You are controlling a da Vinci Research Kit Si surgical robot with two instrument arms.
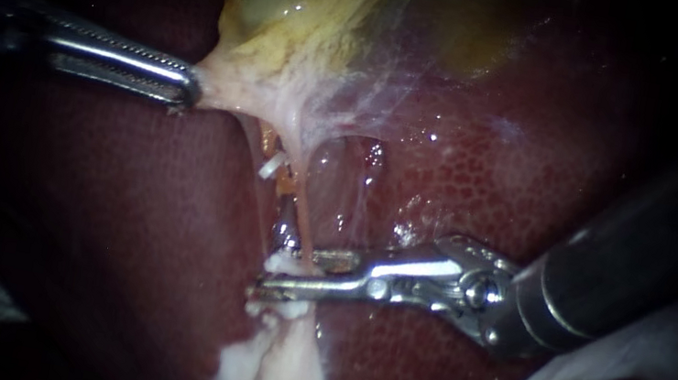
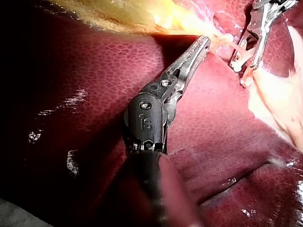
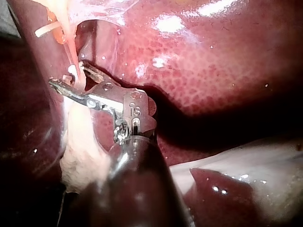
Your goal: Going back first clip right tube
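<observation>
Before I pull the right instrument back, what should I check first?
1. Hold on the tissue: the left instrument has its pincer shut on the edge of the gallbladder, pulling it taut. Ok.
2. Release: the right instrument has its pincer open, and a gap shows in the right wrist view. Ok.
3. The tube free of that pincer: it runs between the two halves. Not ok.
4. A clip seated on the tube at the pincer: pale bits hide it. Cannot tell.
5. The small white strip higher up lies apart from the right instrument. Ok.
</observation>
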